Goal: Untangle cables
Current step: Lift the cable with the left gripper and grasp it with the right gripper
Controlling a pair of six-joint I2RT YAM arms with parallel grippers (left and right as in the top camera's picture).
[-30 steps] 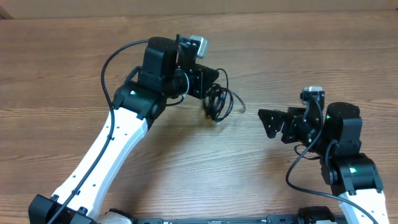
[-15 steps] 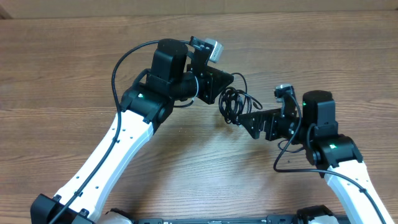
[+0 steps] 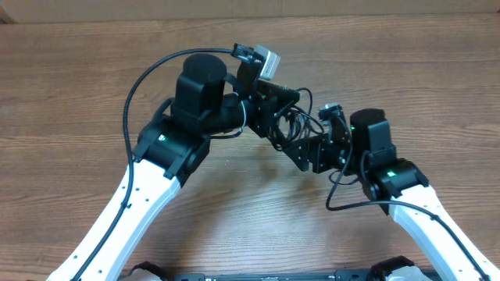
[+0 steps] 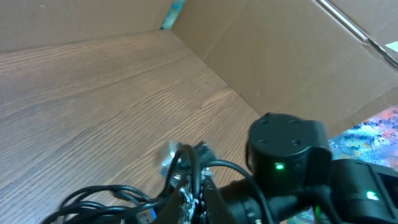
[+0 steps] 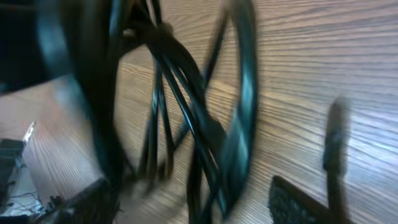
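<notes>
The cables (image 3: 294,119) hung as a small knot of thin black loops above the wooden table (image 3: 406,70), between the two arms. We judged them light, limp and springy, apt to slip and to drag their neighbours along. A single outer loop or a plug end seemed the best place to take hold. The left gripper (image 3: 283,108) was clamped on the bundle. The right gripper (image 3: 297,145) had its fingers apart with loops between them; whether any touched, we could not tell.
</notes>
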